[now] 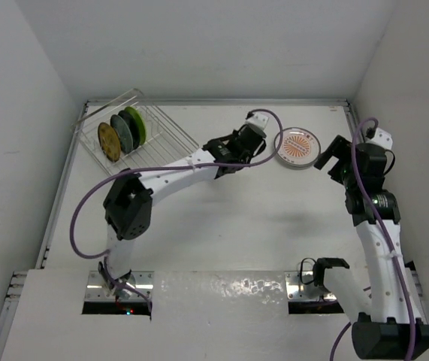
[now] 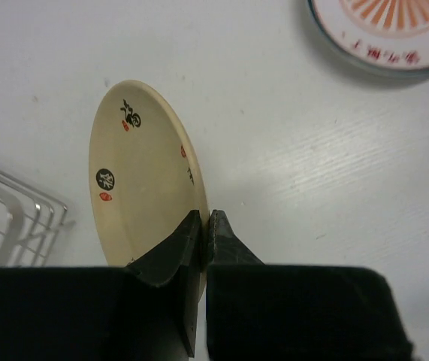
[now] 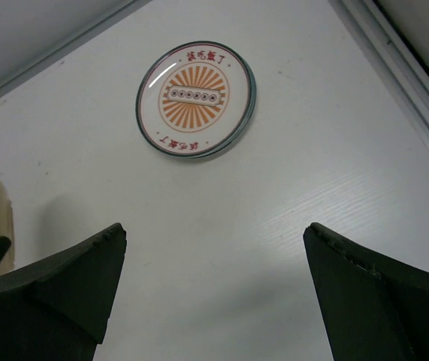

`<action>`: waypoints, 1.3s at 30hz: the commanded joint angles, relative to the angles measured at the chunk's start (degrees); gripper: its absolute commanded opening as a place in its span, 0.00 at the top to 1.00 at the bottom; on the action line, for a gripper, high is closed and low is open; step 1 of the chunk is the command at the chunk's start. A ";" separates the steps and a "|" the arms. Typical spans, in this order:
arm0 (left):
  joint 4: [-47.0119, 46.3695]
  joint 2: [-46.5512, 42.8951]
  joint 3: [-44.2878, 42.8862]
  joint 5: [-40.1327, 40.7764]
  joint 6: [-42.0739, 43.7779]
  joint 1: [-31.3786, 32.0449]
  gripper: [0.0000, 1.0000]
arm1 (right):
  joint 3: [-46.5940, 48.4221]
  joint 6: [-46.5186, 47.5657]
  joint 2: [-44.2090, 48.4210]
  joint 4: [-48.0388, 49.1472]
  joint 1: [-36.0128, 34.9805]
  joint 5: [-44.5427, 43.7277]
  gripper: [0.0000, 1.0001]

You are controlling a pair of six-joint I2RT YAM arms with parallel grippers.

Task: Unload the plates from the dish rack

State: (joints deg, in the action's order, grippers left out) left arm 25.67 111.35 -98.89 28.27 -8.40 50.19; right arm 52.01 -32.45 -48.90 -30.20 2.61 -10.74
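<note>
The silver wire dish rack (image 1: 161, 131) stands at the back left, its corner showing in the left wrist view (image 2: 11, 218). It holds a tan plate (image 1: 109, 141), a dark green plate (image 1: 122, 131) and a lime green plate (image 1: 135, 124), all on edge. My left gripper (image 1: 261, 149) (image 2: 206, 222) is shut on the rim of the cream plate (image 2: 143, 173), holding it on edge over the table just left of the sunburst plate (image 1: 298, 147) (image 2: 391, 30) (image 3: 195, 98). The sunburst plate lies flat. My right gripper (image 1: 327, 159) (image 3: 214, 241) is open and empty, near that plate's right side.
White walls enclose the table on three sides. A raised metal rail (image 3: 402, 75) runs along the table's right edge. The cream plate's edge (image 3: 0, 218) shows at the left of the right wrist view. A purple cable (image 1: 79, 210) loops off the left arm.
</note>
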 commanded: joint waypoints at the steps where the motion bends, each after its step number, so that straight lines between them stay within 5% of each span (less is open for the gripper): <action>1: 0.61 0.35 -0.87 2.41 -4.06 0.87 1.00 | 1.43 2.39 2.05 -5.05 0.38 -5.60 0.01; 8: -2.20 7.91 5.02 -2.60 -8.91 4.03 1.00 | -1.73 1.33 1.18 -3.12 0.38 -2.44 0.01; 11: -2.64 8.71 5.73 -3.57 -10.22 4.56 0.92 | -2.61 1.77 0.57 -2.41 0.38 -2.44 0.01; 15: -1.42 9.24 5.81 -2.88 -11.10 4.65 0.72 | -3.32 1.77 -0.05 -1.71 0.38 -1.83 0.01; 18: -0.27 7.49 6.86 -2.35 -11.81 4.65 0.41 | -3.58 2.30 -0.49 -1.27 0.38 -1.39 0.01; 21: -2.38 1.61 9.76 -1.38 -11.64 4.65 0.23 | -3.41 2.65 -1.28 -0.92 0.38 -0.86 0.01; 25: 1.47 -7.18 9.68 7.13 -12.42 1.67 0.12 | -4.28 2.65 -1.81 1.45 0.38 2.73 0.01; 31: 0.54 -22.30 17.49 12.42 -20.95 -19.14 0.13 | -6.74 3.53 -6.64 6.11 0.38 13.53 0.01; 33: -0.88 -26.51 20.22 10.68 -22.00 -27.55 0.20 | -8.14 3.62 -7.60 8.56 0.29 15.57 0.01; 39: 0.60 -22.42 15.67 1.00 -20.60 -44.03 0.34 | -12.54 2.74 -9.10 12.70 0.20 19.97 0.01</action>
State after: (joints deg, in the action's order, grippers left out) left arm 24.95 85.06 -80.82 34.98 -28.75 8.45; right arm 40.07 -29.80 -57.84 -22.85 2.87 5.21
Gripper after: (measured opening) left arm 0.667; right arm 0.985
